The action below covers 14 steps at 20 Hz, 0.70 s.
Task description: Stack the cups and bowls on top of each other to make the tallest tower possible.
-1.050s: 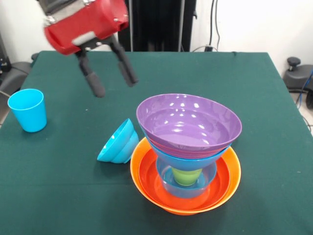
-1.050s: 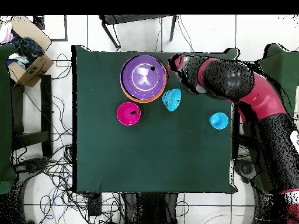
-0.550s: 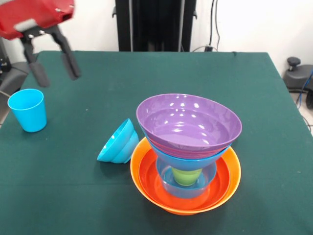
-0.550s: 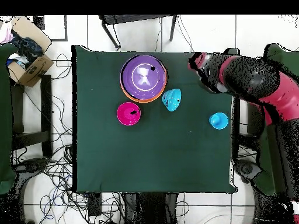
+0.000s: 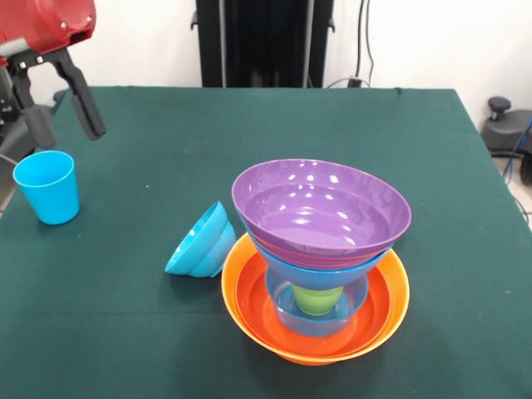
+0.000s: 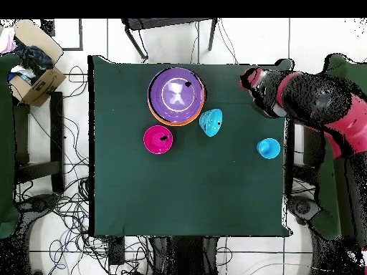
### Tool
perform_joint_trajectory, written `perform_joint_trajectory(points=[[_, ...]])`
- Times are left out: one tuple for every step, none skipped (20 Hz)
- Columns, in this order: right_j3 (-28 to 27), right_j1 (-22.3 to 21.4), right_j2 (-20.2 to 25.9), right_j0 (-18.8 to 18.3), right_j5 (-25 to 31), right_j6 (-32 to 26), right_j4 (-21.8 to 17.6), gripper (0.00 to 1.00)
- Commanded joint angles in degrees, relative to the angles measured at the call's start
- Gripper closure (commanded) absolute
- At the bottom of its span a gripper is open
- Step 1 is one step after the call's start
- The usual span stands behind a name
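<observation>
The tower stands near the front edge: a purple bowl (image 5: pixel 321 212) (image 6: pixel 175 94) rests on a blue bowl (image 5: pixel 320 270), which sits over a lime green cup (image 5: pixel 317 299) inside a big orange bowl (image 5: pixel 378 312). Beside the tower a small blue bowl (image 5: pixel 201 243) (image 6: pixel 211 122) lies tipped on its side. A light blue cup (image 5: pixel 47 186) (image 6: pixel 268 148) stands upright at the left. A pink-red bowl (image 6: pixel 158 139) shows only in the overhead view. My gripper (image 5: pixel 68 135) (image 6: pixel 252 83) hangs open and empty high above the table, in front of the light blue cup.
The green table (image 5: pixel 274 125) (image 6: pixel 186 193) ends close to the light blue cup on the left. Off the table there is a cardboard box (image 6: pixel 32 75), and cables (image 6: pixel 68 208) lie on the floor. A black stand (image 5: pixel 262 41) rises behind the table.
My open gripper has swung from beside the tower to the table's left side in the front view, and now sits in front of the light blue cup. The bowls and cups have not moved.
</observation>
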Motion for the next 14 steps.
perform_joint_trajectory(points=[[2.67, 7.95, -5.25, 1.01, -2.13, 5.16, -0.01, 0.0], [2.67, 8.57, -5.5, 1.03, -2.66, 5.3, 0.04, 0.0], [2.38, 9.42, -5.85, 1.19, -2.63, 5.61, 0.25, 0.0], [2.39, 9.89, -6.03, 1.18, -3.16, 5.64, 0.17, 0.0], [2.28, 10.44, -6.21, 1.22, -2.9, 5.77, 0.41, 0.0], [2.37, 10.93, -6.2, 1.09, -3.4, 5.7, 0.41, 0.0], [2.7, 11.2, -6.05, 0.91, -3.89, 5.62, 0.51, 0.0], [2.76, 11.54, -5.95, 0.78, -4.15, 5.48, 0.57, 0.0], [2.95, 11.74, -5.84, 0.75, -4.24, 5.41, 0.67, 0.0], [3.04, 11.96, -5.83, 0.71, -3.85, 5.45, 0.94, 0.0], [3.84, 11.95, -5.49, 0.42, -4.66, 5.45, 1.05, 0.0], [4.35, 11.98, -5.42, 0.31, -5.03, 5.73, 1.22, 0.0], [4.75, 12.08, -5.35, 0.26, -5.51, 5.97, 1.34, 0.0], [5.16, 12.18, -5.27, 0.21, -5.98, 6.21, 1.46, 0.0]])
